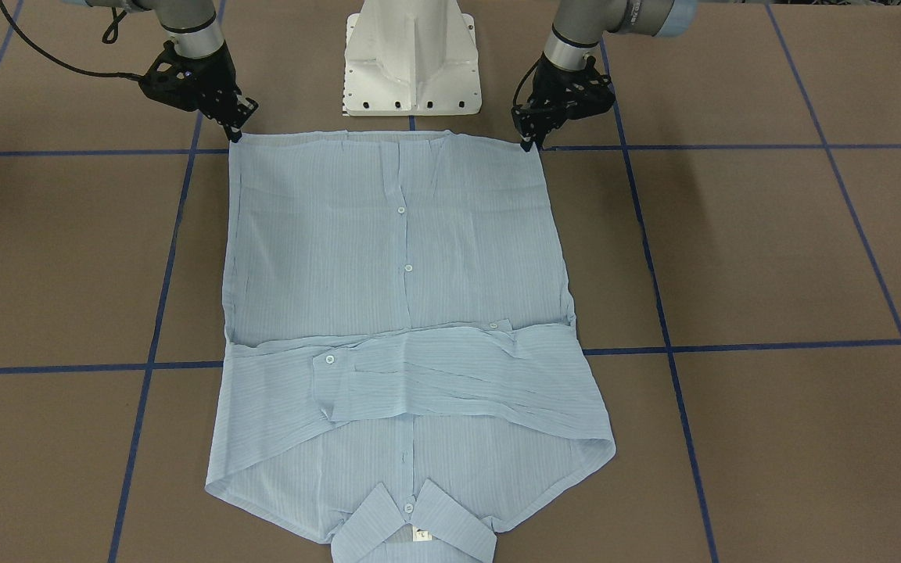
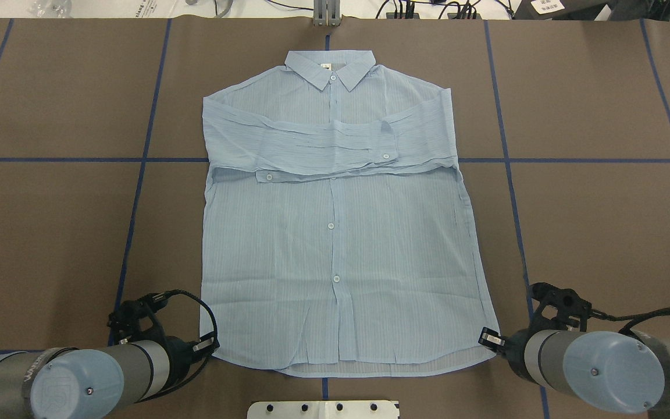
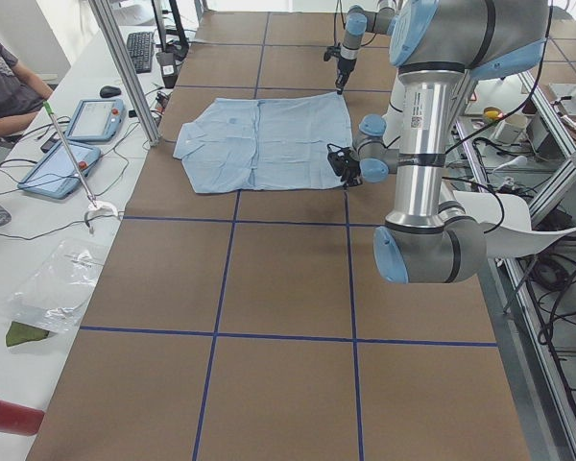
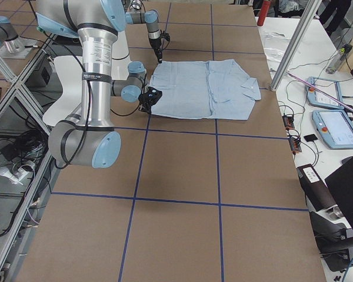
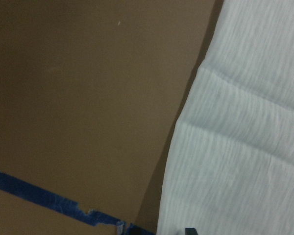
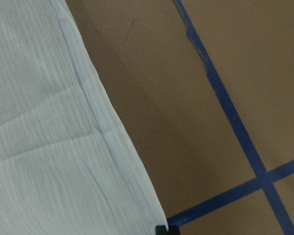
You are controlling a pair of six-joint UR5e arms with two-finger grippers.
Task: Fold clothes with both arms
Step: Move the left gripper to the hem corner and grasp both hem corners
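On the counter point(image 1: 771, 250) | shirt point(image 1: 396, 258) flat, sleeves point(image 1: 450, 375) folded across | left tool point(image 1: 529, 141) and right tool point(image 1: 236, 131) at hem corners, seemingly touching | right clenched | left clenched or released: cannot tell

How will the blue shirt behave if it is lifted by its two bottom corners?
Probably floppy: the shirt lies flat with soft creases, so the middle would sag between the corners. Likely light, since the fabric looks thin. The folded sleeves may slide off.
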